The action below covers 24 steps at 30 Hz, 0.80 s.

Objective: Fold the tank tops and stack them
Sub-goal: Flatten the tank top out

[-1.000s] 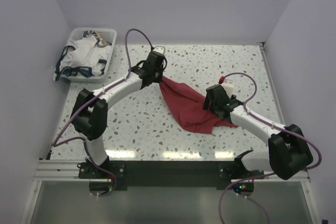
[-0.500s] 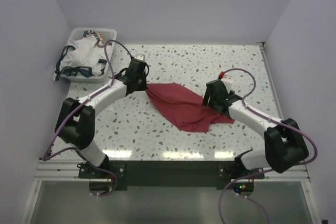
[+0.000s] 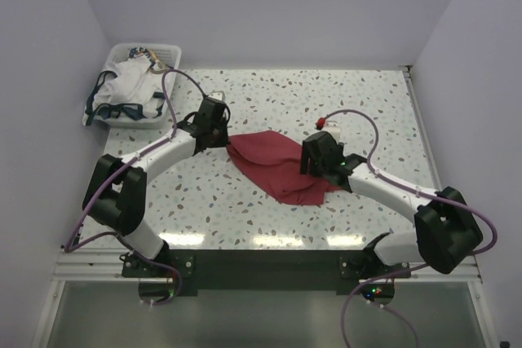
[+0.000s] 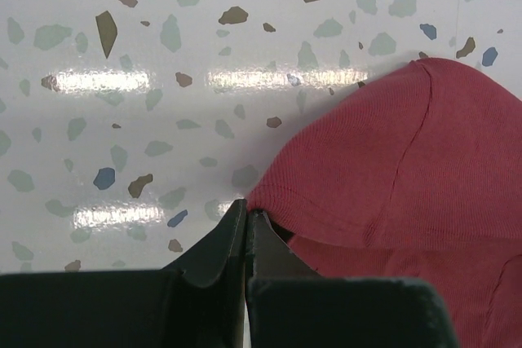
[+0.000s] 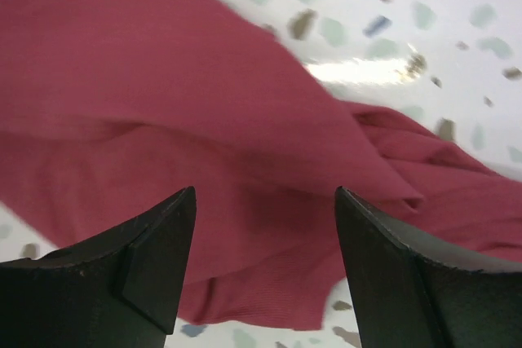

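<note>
Flattening step: the left claw pinches the hem of the red tank top, crumpled on the tabletop; the right claw hovers above it, fingers apart, and should next grip the far edge.

The dark red tank top lies crumpled near the middle of the bench, a rumpled, roughly triangular heap of finely ribbed cloth (folds cross it, and a stitched hem curves along one edge). The white tank top, navy-trimmed, sits bunched in the basket at the far left corner, well apart.
</note>
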Tool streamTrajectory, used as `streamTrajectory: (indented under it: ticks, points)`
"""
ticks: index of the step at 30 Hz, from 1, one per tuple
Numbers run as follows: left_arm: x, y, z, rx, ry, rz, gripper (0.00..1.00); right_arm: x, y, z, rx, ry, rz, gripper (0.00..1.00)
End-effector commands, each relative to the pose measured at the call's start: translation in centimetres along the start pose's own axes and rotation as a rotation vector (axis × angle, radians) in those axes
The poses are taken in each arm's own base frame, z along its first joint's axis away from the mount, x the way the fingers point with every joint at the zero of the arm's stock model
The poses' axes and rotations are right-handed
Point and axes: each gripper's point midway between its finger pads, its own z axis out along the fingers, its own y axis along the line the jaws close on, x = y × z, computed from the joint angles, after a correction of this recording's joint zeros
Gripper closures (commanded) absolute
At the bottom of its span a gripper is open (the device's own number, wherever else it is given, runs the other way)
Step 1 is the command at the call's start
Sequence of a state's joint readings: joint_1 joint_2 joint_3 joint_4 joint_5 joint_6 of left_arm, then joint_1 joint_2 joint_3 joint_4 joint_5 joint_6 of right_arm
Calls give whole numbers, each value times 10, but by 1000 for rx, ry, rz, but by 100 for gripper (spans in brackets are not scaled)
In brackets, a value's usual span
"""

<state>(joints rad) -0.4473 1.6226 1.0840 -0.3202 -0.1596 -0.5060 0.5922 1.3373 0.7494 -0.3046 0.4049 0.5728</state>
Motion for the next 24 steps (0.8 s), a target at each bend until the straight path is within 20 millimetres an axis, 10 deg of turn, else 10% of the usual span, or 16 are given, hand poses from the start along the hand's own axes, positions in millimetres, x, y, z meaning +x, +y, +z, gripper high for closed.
streamTrajectory:
  ticks: [1, 8, 24]
  points:
    - [-24, -12, -13, 57, -86, -29, 100, -37, 59, -11, -163, -93, -130, 28]
    - [-45, -20, -28, 83, -128, -29, 100, -47, 143, -14, -406, -220, -382, 32]
    - [-65, -36, -41, 141, -154, -28, 100, -34, 213, 3, -539, -291, -660, 36]
